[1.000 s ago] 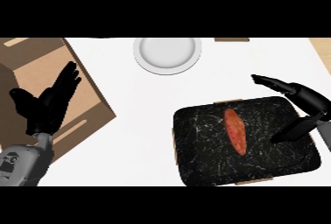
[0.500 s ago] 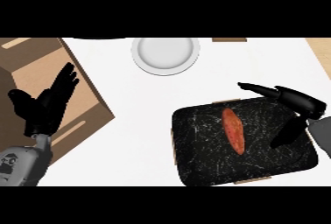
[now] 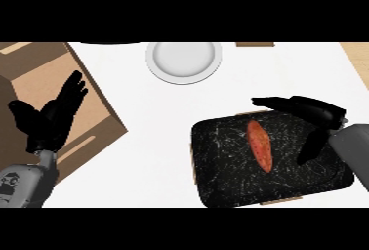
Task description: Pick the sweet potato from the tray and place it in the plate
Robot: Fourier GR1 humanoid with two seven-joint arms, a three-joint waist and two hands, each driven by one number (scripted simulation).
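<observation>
Head view, looking steeply down at the counter [image 3: 151, 146]. Nearest, at the lower right, lies the dark tray [image 3: 223, 188], with the right forearm entering over its right edge. The potato [image 3: 259, 145] lies crosswise on the tray, in its upper middle, apart from every wall. The right hand [image 3: 316, 113] hovers over the tray's far right corner, wide open: fingers reach leftward past the potato's far tip, the thumb hangs down to the potato's right, and nothing is held. Whether any finger touches the tray cannot be told. The left hand [image 3: 47, 122] rests open, fingers up, at the view's left over a brown wooden surface [image 3: 93, 141]; it holds nothing. Farthest, at the top centre, stands the white plate [image 3: 184, 59], well apart from the tray.

Step in hand: the approach to the pick; the potato is not yet grasped. The next move probably calls for the right hand to shift left and descend until fingers and thumb straddle the potato across its narrow width, then close before any lift. Carriage to the plate follows, up and leftward across bare counter.
</observation>
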